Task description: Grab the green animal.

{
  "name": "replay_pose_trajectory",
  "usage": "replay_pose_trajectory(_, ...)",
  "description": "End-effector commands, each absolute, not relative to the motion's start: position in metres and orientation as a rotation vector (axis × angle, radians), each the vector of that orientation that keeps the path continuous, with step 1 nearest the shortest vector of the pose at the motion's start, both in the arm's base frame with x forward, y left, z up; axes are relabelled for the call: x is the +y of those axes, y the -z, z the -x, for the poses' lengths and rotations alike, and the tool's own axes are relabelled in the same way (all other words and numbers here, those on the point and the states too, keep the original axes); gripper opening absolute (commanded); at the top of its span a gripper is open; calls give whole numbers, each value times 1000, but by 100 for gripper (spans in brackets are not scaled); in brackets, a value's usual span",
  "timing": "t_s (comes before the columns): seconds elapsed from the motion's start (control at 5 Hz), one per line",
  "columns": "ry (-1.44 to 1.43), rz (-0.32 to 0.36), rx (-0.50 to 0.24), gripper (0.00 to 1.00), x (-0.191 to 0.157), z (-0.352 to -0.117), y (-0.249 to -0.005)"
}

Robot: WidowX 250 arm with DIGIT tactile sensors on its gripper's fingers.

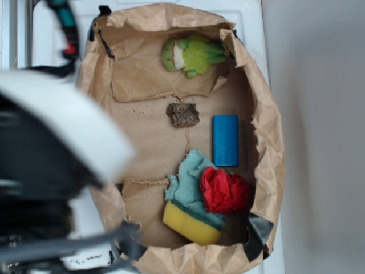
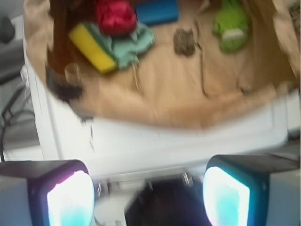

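Everywhere crumpled brown paper (image 1: pixel 154 142) lining

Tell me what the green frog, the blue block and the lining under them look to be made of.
The green frog looks like plush fabric: fuzzy limbs, soft outline, white belly patch. The blue block seems hard and smooth, with straight edges and even colour; painted wood or plastic, I cannot tell which. The lining looks like brown paper, matte, creased and torn in places.

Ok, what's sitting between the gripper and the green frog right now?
In the wrist view, the gripper, open, is outside the paper bag; the bag's rim and bare brown paper lie before the green frog.
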State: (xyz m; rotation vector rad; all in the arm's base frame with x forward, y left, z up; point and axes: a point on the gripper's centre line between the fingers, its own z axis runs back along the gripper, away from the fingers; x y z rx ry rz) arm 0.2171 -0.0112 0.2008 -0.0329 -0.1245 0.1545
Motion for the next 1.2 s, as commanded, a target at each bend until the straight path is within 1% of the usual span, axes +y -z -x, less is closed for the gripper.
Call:
replay_pose_trajectory(0.0,-180,54,-204,100,26,-289,-181)
replay_pose_trajectory(0.2,-157,51,-206,100,41,-305,-161)
replay_pose_trajectory(0.4,-159,31,-193,100,62,-317,-142)
replay_pose_trajectory(0.6,-170,-1,-187,100,68,-320,-130)
replay_pose_trajectory(1.0,-170,-1,-187,100,68,-320,-130)
